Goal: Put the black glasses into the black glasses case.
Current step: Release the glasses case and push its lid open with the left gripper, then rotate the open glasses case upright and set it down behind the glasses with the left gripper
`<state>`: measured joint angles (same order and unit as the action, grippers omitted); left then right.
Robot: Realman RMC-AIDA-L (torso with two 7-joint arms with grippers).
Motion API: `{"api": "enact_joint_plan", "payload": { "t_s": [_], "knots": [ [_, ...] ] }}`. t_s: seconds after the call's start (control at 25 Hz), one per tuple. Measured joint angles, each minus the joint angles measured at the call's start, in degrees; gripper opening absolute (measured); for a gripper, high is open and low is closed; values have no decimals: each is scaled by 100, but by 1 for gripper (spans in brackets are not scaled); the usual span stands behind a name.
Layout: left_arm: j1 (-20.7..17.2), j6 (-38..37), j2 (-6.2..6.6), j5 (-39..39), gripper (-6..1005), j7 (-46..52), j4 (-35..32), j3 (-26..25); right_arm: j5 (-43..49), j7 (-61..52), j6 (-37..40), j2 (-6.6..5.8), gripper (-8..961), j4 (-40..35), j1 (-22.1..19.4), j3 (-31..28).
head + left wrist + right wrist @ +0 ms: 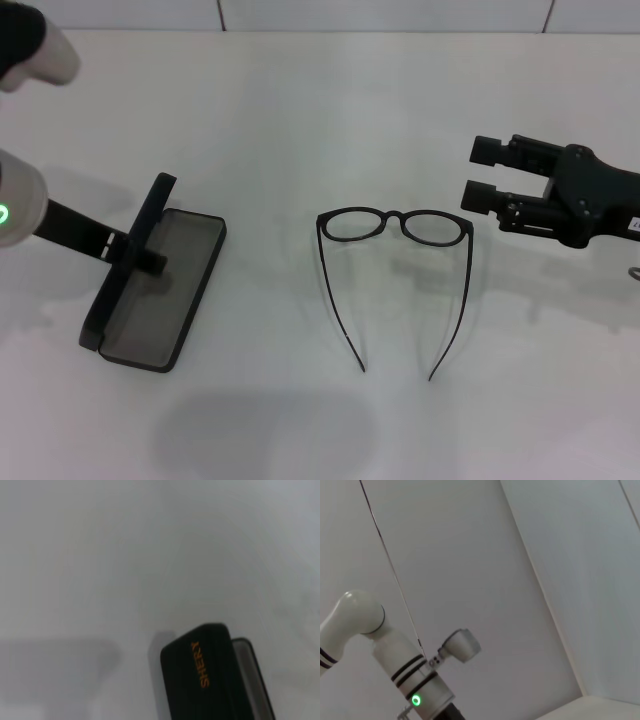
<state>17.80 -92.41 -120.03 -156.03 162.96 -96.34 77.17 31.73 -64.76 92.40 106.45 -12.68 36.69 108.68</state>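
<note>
Head view shows the left gripper (150,262) with fingers pinching the case (160,290) lid upright so the tray stays open, while the glasses (397,227) lie unfolded mid-worktop (300,110) beside the empty, spread right gripper (482,172).

White matte tabletop (300,120), pale panelled wall (470,555) with thin dark seams, soft light

Count: black glasses (397,226) ×1, two lenses, two temple arms. Black glasses case (160,290) ×1, lid up. Pincers ×2: left pincer (150,262), right pincer (483,172). White surface (300,120) ×1.
</note>
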Motion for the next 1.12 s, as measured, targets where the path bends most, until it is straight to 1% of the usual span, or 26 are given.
{"api": "enact_joint_plan", "payload": {
  "t_s": [0.2, 0.36, 0.6, 0.8, 0.92, 1.04, 1.12],
  "knots": [
    [62, 197, 0, -496, 755, 186, 284, 534, 0, 12, -7, 7, 746, 3, -3, -13],
    [102, 223, -5, -595, 740, 205, 276, 796, 0, 16, -14, 28, 746, 3, -5, -14],
    [162, 229, 0, -593, 531, 209, 130, 852, -36, 55, -15, 42, 746, 1, -111, -32],
    [228, 206, 11, -597, 312, 169, 18, 896, -7, 86, 45, 49, 745, -28, -209, -159],
    [271, 202, 14, -615, 120, 100, -181, 934, 234, 212, 324, 39, 745, -64, -212, -153],
    [389, 344, 15, -623, 114, -160, -450, 961, 788, 259, 791, 41, 745, -143, -87, -162],
    [495, 599, 15, -628, 110, -457, -552, 1028, 1242, 184, 1122, 70, 745, -293, 3, -154]
  ]
}}
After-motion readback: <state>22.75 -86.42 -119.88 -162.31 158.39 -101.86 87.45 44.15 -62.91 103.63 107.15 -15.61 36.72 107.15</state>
